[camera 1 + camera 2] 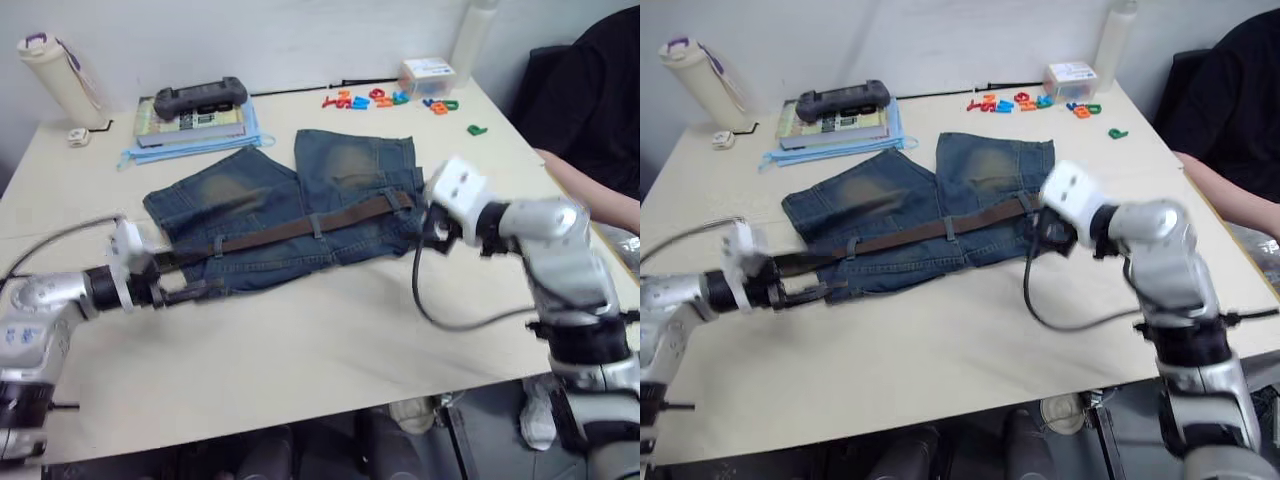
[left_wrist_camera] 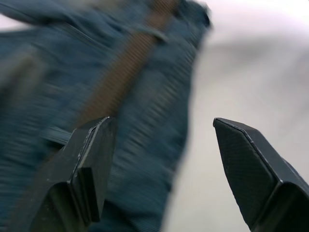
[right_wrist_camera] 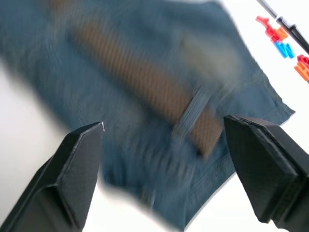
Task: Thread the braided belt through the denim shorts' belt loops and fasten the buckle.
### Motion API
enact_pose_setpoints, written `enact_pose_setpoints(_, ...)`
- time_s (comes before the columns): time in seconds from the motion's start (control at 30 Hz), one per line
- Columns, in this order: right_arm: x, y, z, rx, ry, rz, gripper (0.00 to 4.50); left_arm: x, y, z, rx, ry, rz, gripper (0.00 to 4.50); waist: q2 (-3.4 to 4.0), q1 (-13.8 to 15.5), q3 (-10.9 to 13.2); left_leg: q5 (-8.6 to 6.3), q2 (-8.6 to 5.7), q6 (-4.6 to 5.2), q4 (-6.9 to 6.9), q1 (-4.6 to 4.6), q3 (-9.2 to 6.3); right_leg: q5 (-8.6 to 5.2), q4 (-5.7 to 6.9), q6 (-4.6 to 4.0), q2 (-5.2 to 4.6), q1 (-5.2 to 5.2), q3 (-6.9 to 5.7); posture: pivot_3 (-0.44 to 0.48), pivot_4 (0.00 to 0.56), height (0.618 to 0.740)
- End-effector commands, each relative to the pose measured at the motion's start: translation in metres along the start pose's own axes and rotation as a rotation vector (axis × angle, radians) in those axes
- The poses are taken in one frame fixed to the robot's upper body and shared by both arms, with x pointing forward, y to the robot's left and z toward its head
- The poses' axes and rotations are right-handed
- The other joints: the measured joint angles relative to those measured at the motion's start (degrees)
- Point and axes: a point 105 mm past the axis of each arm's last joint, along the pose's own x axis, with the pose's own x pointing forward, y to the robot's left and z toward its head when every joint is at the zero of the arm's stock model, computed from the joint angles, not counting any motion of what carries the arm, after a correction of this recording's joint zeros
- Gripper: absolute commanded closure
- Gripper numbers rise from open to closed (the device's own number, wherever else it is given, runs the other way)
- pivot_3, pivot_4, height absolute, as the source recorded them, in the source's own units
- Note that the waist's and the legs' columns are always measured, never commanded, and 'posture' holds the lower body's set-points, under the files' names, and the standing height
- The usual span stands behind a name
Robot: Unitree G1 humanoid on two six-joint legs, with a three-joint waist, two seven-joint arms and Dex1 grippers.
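Lay spread flat at the middle of the desk (image 1: 300, 350), the denim shorts (image 1: 290, 215), legs toward the far edge, waistband toward the near edge, a faded yellowish patch on each leg. Ran along that waistband, the braided belt (image 1: 300, 229), dark brown, passing under at least one of the belt loops (image 1: 315, 225) near the middle and ending by the shorts' right-hand side; buckle too blurred to make out. Hovered at the shorts' left end, the left gripper (image 2: 161, 164), black fingers (image 2: 89, 169) spread wide apart with nothing between them, denim and belt just beyond the tips. Sat at the shorts' right end, the right gripper (image 3: 164, 169), fingers likewise parted and empty, pointed at the strap where a loop crossed it. Trailed from the right wrist across the bare desk, a thin black cable (image 1: 440, 310). Rested near the far left corner, a white bottle (image 1: 55, 75); beside it toward the middle, a stack of books (image 1: 190, 125) with a black controller (image 1: 200, 97) on top. Lay scattered by the far right corner, coloured letters (image 1: 385, 98) and a small white box (image 1: 428, 75). Showed past the right edge, a person's dark sleeve and forearm (image 1: 590, 190).
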Motion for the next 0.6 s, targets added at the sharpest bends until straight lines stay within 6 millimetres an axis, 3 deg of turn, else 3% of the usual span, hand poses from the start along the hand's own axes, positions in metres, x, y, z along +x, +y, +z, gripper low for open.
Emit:
enact_pose_setpoints(0.03,0.02,-0.03,-0.01,0.399,0.026,-0.014,0.13,-0.006,0.034,0.003,-0.213,-0.076,0.079,0.94,0.01,0.0,0.0,0.02,-0.01,-0.03,-0.05,-0.05,-0.04,0.0,-0.05,-0.01,-0.01,-0.03,-0.03,0.0,0.15,0.714)
enact_pose_setpoints(0.27,0.052,-0.055,-0.041,0.63,0.05,-0.08,0.13,0.002,0.062,-0.024,-0.43,-0.077,0.183,0.94,-0.03,-1.5,0.0,-0.02,-0.2,0.12,-0.03,-0.5,0.14,0.0,0.28,-0.06,-0.36,-0.6,-1.18,0.0,0.15,0.714)
enact_pose_setpoints(0.47,0.066,-0.035,-0.05,0.719,0.035,0.055,0.13,0.011,0.064,-0.042,-0.528,-0.056,0.178,0.94,-0.03,-2.9,0.0,-0.03,-0.36,0.16,-0.05,-0.72,0.23,0.0,0.33,-0.07,-1.02,-0.93,-2.12,0.0,0.15,0.714)
enact_pose_setpoints(0.6,0.07,-0.023,-0.043,0.743,0.003,0.162,0.13,0.028,0.049,-0.042,-0.57,-0.063,0.068,0.94,-0.03,-3.5,0.0,0.01,-0.5,0.23,0.22,-0.71,0.35,0.03,0.57,-0.09,-1.15,-0.92,-2.36,0.0,0.15,0.714)
